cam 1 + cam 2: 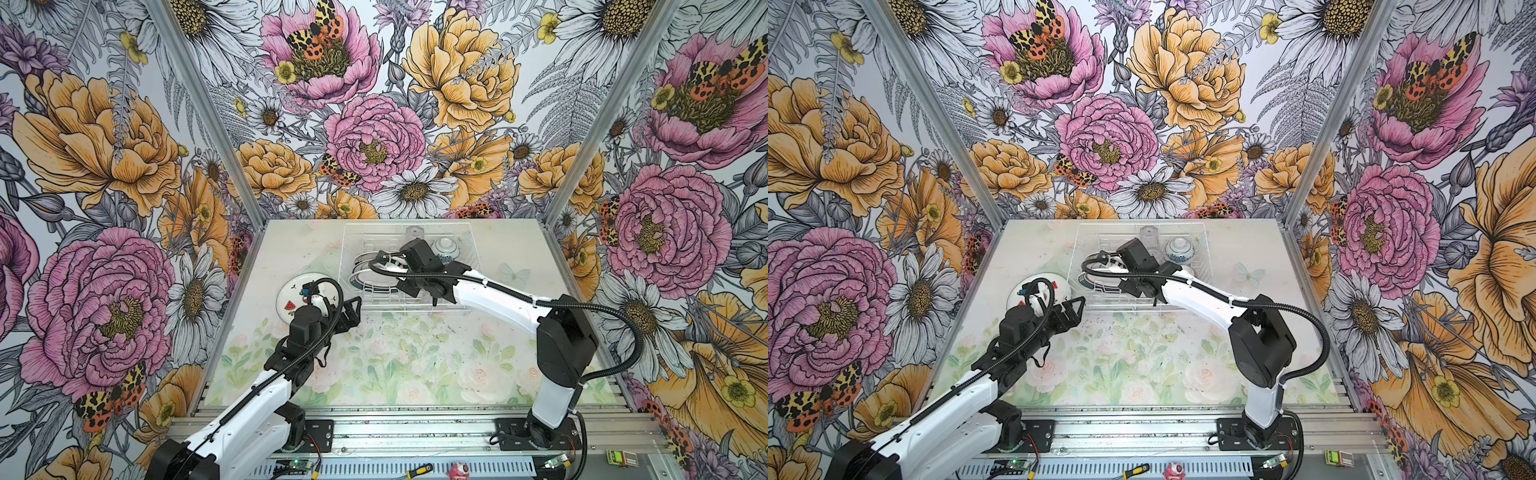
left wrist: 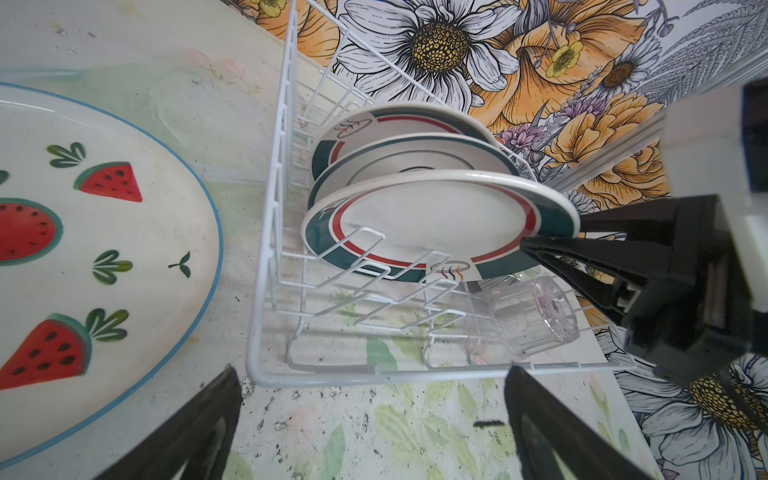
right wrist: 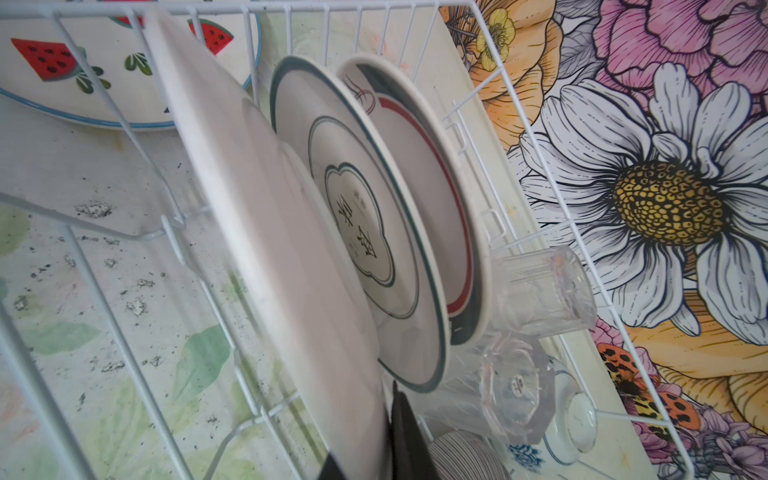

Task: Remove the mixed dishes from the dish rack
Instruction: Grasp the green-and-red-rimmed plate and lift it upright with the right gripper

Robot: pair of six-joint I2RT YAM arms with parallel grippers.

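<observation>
Dish rack (image 2: pixel 374 377): right gripper (image 2: pixel 552 235) pinches the front plate (image 2: pixel 428 220), left gripper (image 1: pixel 357 310) spread wide

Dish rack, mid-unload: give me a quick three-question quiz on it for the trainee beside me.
1. How many plates stand upright in the dish rack? A two; B three; C five.
2. True or false: the left tool is open and holds nothing.
3. Which plate's rim does the right tool pinch?

Key: 1 B. 2 True. 3 The front plate, the one nearest the robot, with the teal and red rim.
</observation>
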